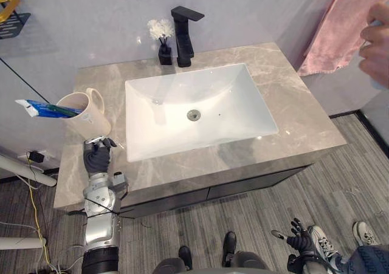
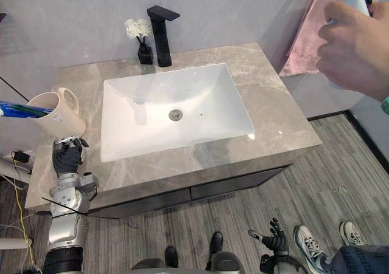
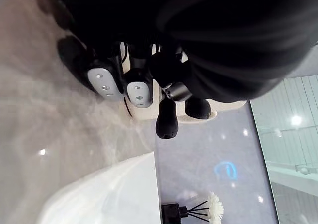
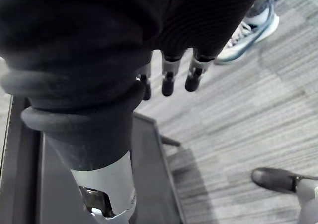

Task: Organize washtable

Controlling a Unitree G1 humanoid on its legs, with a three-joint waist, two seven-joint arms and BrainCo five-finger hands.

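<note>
A beige mug (image 1: pixel 86 113) stands at the left end of the grey marble washtable (image 1: pixel 304 122), with a blue and white toothpaste tube (image 1: pixel 45 109) sticking out of it to the left. My left hand (image 1: pixel 97 157) is just in front of the mug's base with relaxed fingers (image 3: pixel 139 92); nothing is held between them. Part of the mug (image 3: pixel 218 115) shows past the fingertips in the left wrist view. Low at the right, my right hand (image 1: pixel 301 236) hangs over the floor with its fingers (image 4: pixel 168 82) straight and spread.
A white basin (image 1: pixel 231 85) fills the middle of the counter. Behind it stand a black tap (image 1: pixel 184 34) and a black diffuser with white flowers (image 1: pixel 163 40). A pink towel (image 1: pixel 340 25) hangs at the right. A person's hand (image 2: pixel 355 43) holds a pale object at the upper right.
</note>
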